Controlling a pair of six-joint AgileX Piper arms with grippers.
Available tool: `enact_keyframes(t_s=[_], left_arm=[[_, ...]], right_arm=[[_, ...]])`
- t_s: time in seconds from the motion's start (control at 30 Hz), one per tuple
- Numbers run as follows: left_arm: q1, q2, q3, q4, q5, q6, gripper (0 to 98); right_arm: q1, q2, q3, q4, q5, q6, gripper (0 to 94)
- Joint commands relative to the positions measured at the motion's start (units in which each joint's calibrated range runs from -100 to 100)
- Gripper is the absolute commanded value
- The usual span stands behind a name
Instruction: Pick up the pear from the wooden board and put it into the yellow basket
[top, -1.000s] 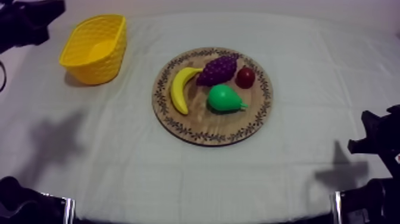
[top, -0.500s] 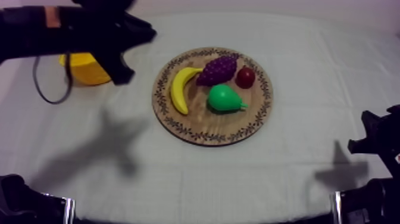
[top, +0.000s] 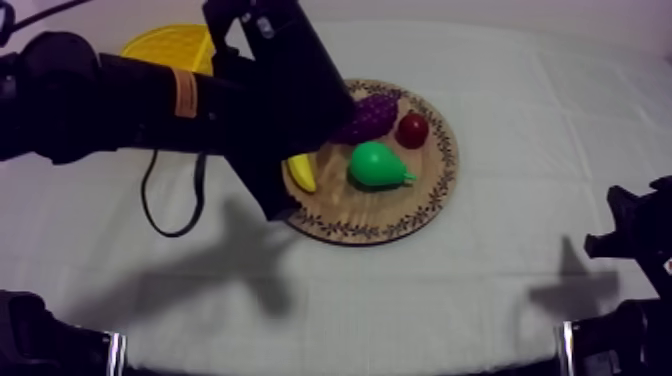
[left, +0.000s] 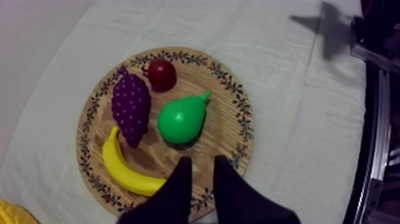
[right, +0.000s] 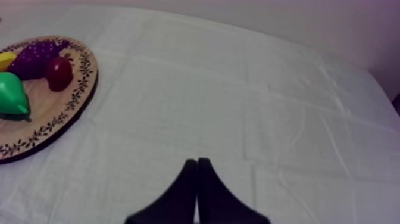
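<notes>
The green pear lies on its side on the round wooden board, just right of centre. My left arm reaches in from the upper left, and my left gripper hangs above the board's left rim, covering part of it. Seen from the left wrist, the pear lies a short way beyond my left gripper, whose fingers stand slightly apart with nothing between them. The yellow basket sits at the far left, mostly hidden behind the arm. My right gripper is shut over bare cloth.
Also on the board are a banana, a bunch of grapes and a small red fruit. My right arm rests low at the right edge. Bare cloth lies between the board and that arm.
My left arm has swung in from the upper left, past the basket, and now hangs over the board's left side. The fruit and the right arm have not moved.
</notes>
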Motion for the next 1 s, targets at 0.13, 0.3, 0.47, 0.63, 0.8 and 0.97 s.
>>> enact_keyframes(t_s=[0.13, 0.3, 0.47, 0.63, 0.8, 0.97], left_arm=[[-0.56, 1.29, 1.07, -0.34, -2.92, 1.22, 68.2], [-0.72, 3.74, -2.39, -0.3, -1.36, 1.09, 83.2], [-0.14, 9.91, -9.78, -1.97, 4.35, 1.92, 85.3], [1.07, 20.23, -19.29, -5.11, 12.96, 4.46, 85.1], [1.57, 33.15, -28.94, -6.62, 21.08, 5.85, 84.6], [1.6, 43.71, -39.17, -7.51, 29.47, 6.85, 84.7]], right_arm=[[0.0, 0.01, 0.03, -0.01, 0.01, -0.01, 0.3], [0.0, 0.01, 0.03, -0.01, 0.01, -0.01, 0.3], [0.0, 0.01, 0.03, -0.01, 0.01, -0.01, 0.3], [0.0, 0.01, 0.03, -0.01, 0.01, -0.01, 0.3], [0.0, 0.01, 0.03, -0.01, 0.01, -0.01, 0.3], [0.0, 0.01, 0.03, -0.01, 0.01, -0.01, 0.3]])
